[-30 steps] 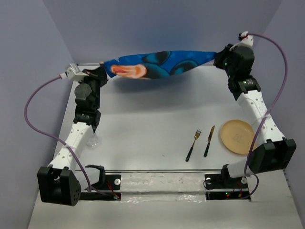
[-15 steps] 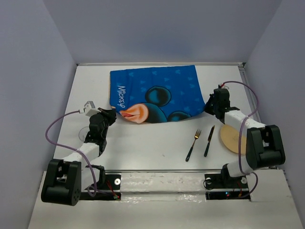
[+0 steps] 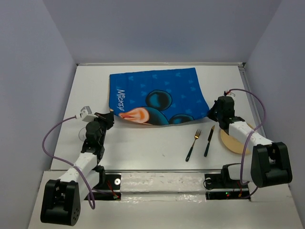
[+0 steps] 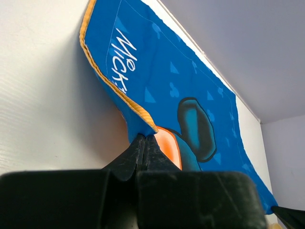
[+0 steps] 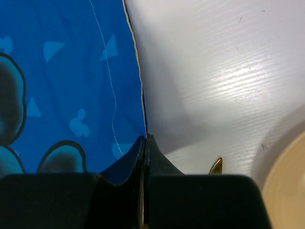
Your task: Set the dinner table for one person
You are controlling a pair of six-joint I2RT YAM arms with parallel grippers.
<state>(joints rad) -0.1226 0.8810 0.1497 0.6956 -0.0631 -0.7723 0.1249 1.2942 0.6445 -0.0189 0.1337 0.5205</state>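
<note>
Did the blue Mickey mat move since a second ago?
Yes. The blue mat was held up over the far edge of the table; now it is spread out, its near edge still held up but much closer to the fork.

Stretching forward and low, elbows bent; pinching tight with left claw (image 4: 145, 139) and right claw (image 5: 144, 139), fingertips pressing together, wrists angling inward.
</note>
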